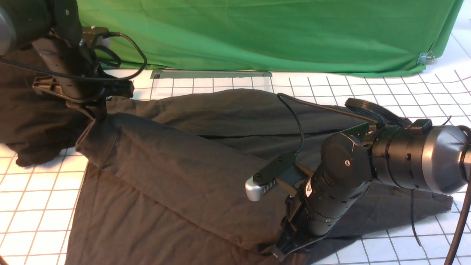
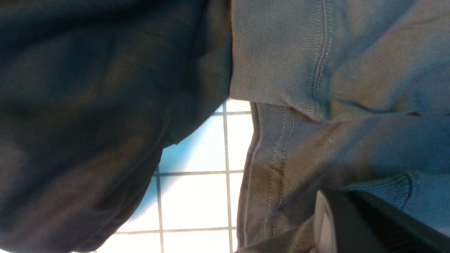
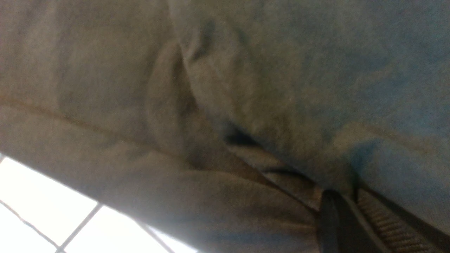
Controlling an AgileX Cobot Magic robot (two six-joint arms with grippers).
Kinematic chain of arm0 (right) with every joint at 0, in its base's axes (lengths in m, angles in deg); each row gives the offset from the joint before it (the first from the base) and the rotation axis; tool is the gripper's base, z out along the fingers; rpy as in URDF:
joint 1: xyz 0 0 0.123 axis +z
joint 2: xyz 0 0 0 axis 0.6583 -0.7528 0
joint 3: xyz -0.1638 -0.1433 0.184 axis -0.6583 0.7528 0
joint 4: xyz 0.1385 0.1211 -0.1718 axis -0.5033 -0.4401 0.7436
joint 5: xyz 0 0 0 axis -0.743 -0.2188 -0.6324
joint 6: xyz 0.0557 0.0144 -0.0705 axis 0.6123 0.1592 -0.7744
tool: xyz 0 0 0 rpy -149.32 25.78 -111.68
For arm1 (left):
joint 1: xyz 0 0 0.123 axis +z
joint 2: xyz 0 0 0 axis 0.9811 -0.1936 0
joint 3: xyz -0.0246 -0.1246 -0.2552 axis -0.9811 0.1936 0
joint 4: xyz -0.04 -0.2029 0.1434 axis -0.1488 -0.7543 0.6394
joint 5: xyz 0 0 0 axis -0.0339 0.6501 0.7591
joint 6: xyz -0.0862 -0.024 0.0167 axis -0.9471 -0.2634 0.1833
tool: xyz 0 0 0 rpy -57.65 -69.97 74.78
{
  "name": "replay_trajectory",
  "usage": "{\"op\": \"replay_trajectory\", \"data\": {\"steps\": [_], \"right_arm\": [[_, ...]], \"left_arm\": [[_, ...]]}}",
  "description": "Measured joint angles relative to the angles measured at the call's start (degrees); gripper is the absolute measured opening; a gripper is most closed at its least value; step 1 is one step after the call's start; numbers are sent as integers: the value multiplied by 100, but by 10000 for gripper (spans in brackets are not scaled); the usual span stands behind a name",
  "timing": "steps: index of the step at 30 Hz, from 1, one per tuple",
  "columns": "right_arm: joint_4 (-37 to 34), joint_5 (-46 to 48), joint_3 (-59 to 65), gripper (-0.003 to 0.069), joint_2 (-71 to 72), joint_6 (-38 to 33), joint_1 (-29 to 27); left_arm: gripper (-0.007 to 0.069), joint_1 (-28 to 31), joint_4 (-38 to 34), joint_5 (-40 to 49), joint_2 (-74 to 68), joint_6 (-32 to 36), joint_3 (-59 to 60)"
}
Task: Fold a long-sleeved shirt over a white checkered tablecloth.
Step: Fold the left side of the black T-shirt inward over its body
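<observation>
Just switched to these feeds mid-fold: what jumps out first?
The long-sleeved shirt sprawls dark across the white checkered tablecloth, filling the middle of the front view. The left gripper pinches a raised corner of it at the left, while the right gripper is clamped on its near edge at lower right. A green cloth hangs across the back.

Backdrop: green cloth [image 1: 257,33], plain and creased, hung across the whole rear of the scene, with diagonal folds running toward its lower right corner.
Fastening: small metal clip [image 1: 425,57], pinched onto that lower right corner.
Fixture: flat grey-rimmed rectangular frame [image 1: 211,74], lying at the foot of the cloth, left of centre.
Light: bright, even, soft-shadowed; pale areas wash out in both wrist views.
</observation>
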Motion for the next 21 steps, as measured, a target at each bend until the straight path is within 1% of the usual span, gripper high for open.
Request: {"op": "replay_trajectory", "data": {"steps": [6,13,21], "right_arm": [[4,432,60,18,330,165,26],[5,380,692,18,923,520,186],[5,334,1086,18,957,827,221]], "left_arm": [[13,0,-41,59,0,56,-4],[13,0,-289,126,0,137,-4],[13,0,-448,219,0,198,-4]]}}
